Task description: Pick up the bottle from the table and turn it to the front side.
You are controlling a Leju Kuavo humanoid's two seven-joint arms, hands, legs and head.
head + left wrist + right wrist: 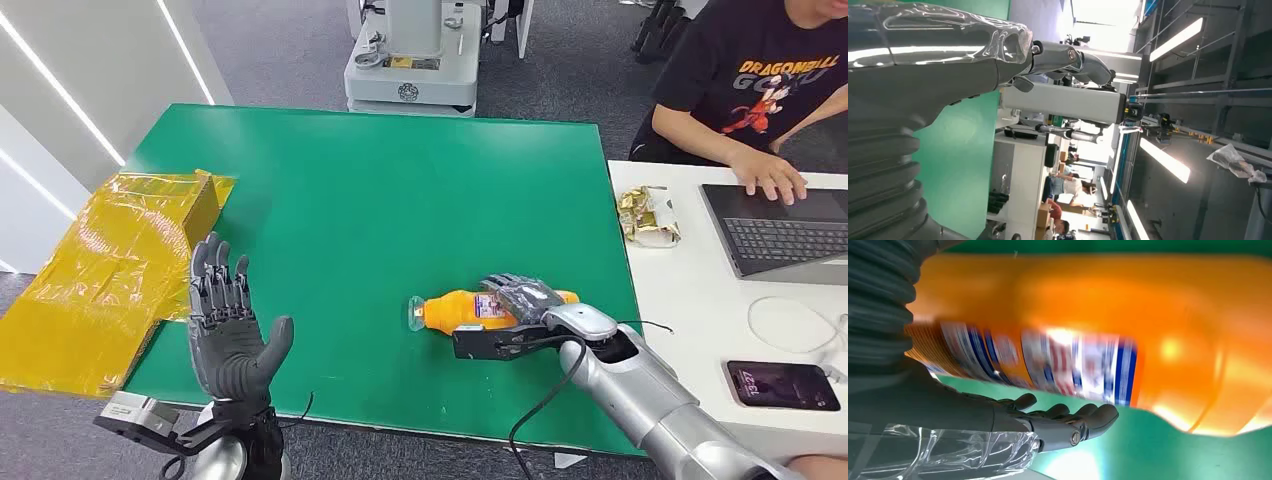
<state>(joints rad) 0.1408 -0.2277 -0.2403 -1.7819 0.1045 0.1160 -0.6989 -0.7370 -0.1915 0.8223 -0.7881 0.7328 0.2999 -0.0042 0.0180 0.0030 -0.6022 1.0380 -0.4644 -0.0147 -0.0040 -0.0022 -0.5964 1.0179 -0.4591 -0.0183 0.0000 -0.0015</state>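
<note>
Orange bottle lies on its side on the green table.
Right hand is open over the bottle, its fingers straight; left hand is raised, fingers spread, holding nothing.

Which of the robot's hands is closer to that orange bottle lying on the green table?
The right hand: it lies over the orange plastic bottle, fingers held out straight. The left hand is raised, open, well off to the bottle's left.
</note>
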